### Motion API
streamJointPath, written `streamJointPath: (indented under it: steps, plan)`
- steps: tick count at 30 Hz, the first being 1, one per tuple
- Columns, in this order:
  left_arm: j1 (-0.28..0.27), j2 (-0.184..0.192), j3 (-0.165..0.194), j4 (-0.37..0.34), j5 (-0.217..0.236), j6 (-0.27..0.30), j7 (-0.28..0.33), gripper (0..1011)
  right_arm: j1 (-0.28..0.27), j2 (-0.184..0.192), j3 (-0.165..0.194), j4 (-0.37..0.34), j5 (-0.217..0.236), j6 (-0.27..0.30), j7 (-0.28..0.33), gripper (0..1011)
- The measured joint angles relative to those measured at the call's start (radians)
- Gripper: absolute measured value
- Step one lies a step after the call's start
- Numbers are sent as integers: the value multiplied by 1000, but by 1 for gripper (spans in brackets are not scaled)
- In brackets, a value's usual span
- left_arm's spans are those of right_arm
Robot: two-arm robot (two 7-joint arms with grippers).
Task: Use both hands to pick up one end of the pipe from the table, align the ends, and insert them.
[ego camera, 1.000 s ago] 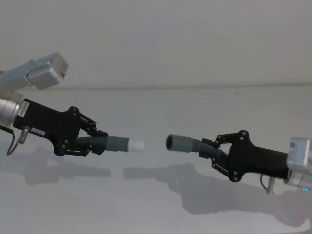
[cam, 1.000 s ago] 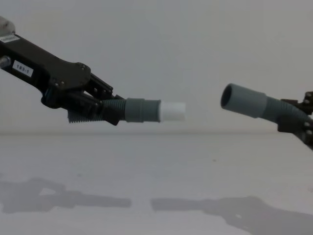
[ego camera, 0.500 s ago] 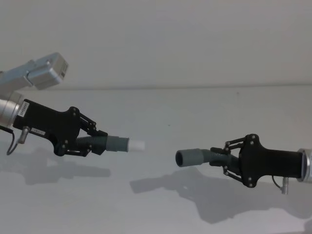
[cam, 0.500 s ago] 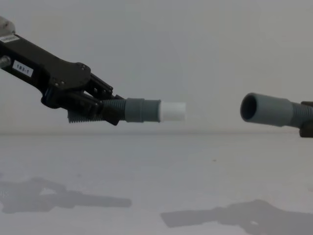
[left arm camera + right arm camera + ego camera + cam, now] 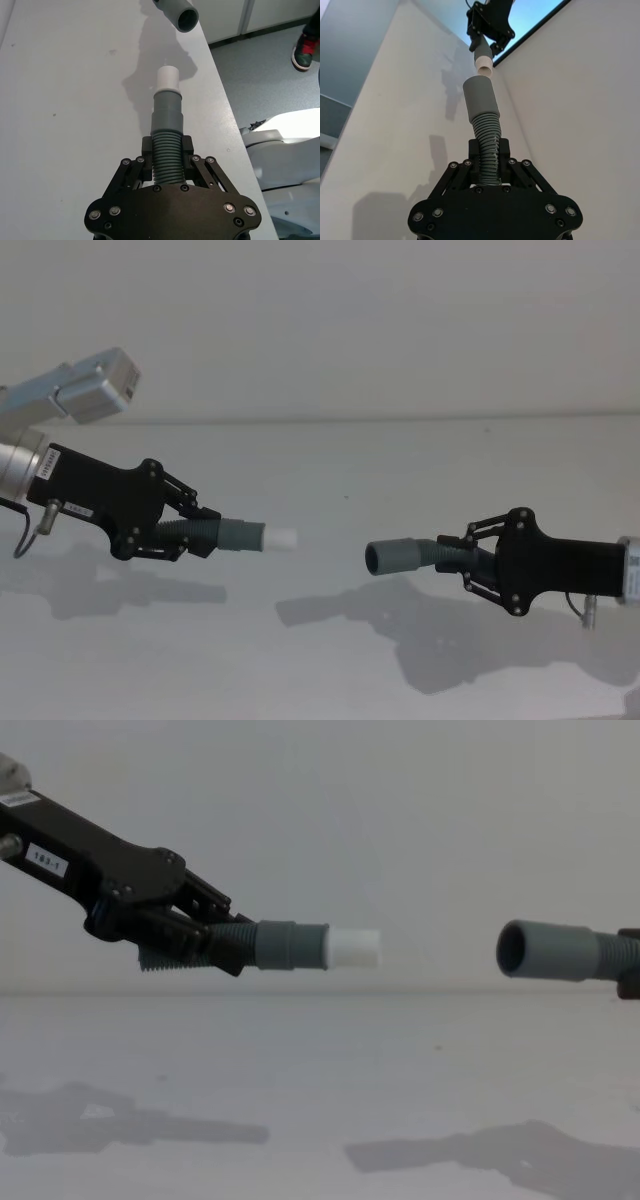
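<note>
Two hose pieces held in the air, their ends facing across a gap.
At the head view's left, the left hand (image 5: 195, 530) pinches the white-tipped hose (image 5: 232, 534). At lower right, the right hand (image 5: 460, 558) pinches the wide-mouthed hose (image 5: 403, 557). Both are above the white surface (image 5: 330, 650).

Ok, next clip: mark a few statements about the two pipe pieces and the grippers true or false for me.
1. The left gripper grips the white-tipped piece. True.
2. Its white tip sits inside the wide cuff. False: a clear gap separates them.
3. The right gripper holds the wide-cuffed piece by its ribbed section. True.
4. Both pieces rest on the table. False: both are held above it.
</note>
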State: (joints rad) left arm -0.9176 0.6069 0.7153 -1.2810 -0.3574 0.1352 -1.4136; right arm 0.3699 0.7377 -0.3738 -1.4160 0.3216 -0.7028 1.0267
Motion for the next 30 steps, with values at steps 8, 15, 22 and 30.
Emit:
streamJointPath:
  steps: [8,15,22,30]
  plan:
    - [0,0,0,0,0,0,0,300,-3,7,3,-23,-56,42,-44,192]
    - [0,0,0,0,0,0,0,300,-4,6,-3,-39,-88,73,-71,192]
    - [0,0,0,0,0,0,0,300,-7,0,-13,-59,-116,102,-96,191]
    - [0,0,0,0,0,0,0,300,-8,-12,-25,-77,-144,133,-126,192]
